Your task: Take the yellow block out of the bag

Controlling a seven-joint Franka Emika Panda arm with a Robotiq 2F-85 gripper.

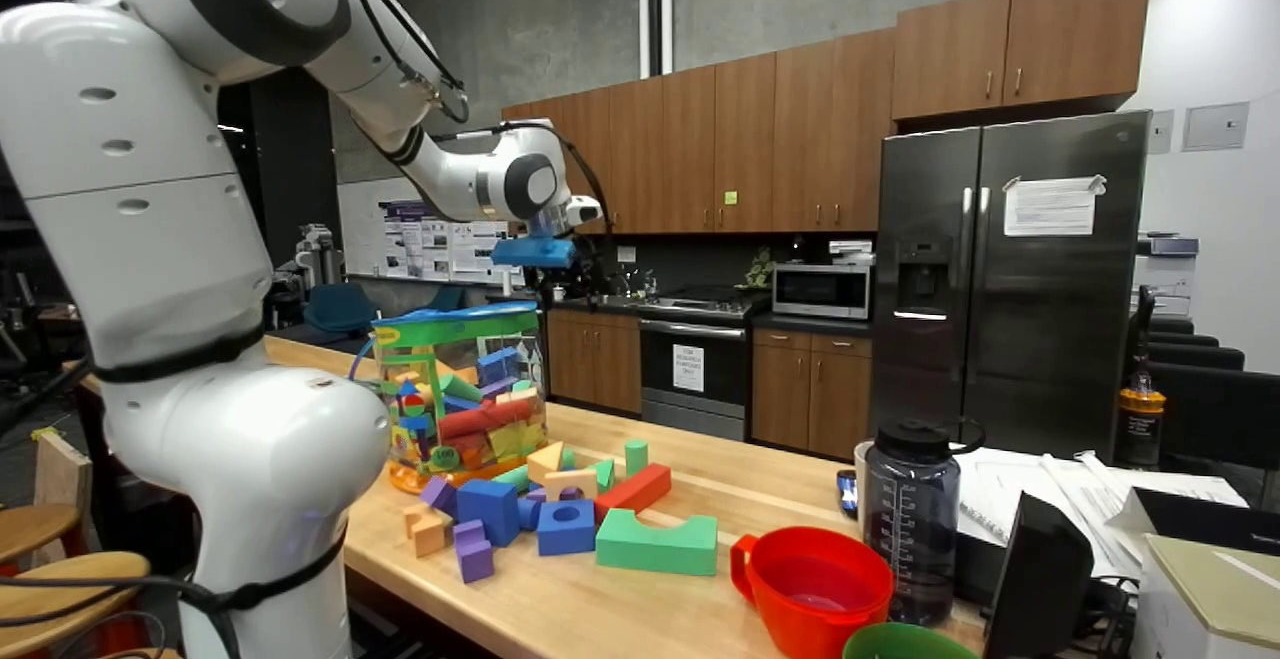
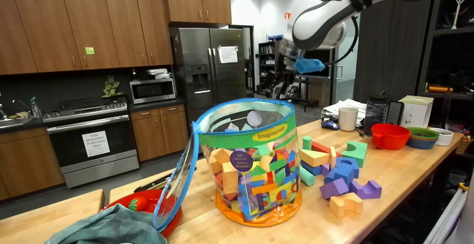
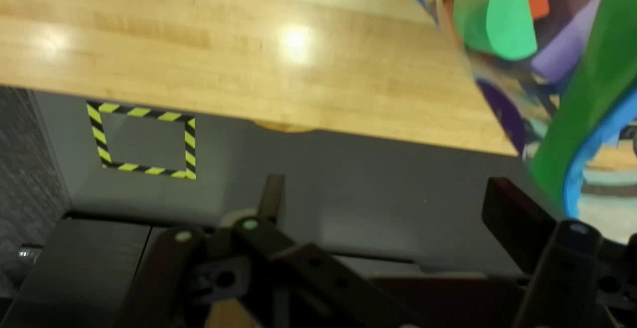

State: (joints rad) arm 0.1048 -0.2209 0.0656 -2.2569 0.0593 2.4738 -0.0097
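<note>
Wrist view showed our hand (image 3: 385, 196) spread near the worktop's edge (image 3: 224, 101); we judged the yellow block (image 1: 510, 440) light, soft, best pinched mid-side.

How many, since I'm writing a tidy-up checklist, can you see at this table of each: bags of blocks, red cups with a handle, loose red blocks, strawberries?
Bag of blocks: 1
Red cup with a handle: 1
Loose red block: 1
Strawberry: 1
Total: 4
</note>
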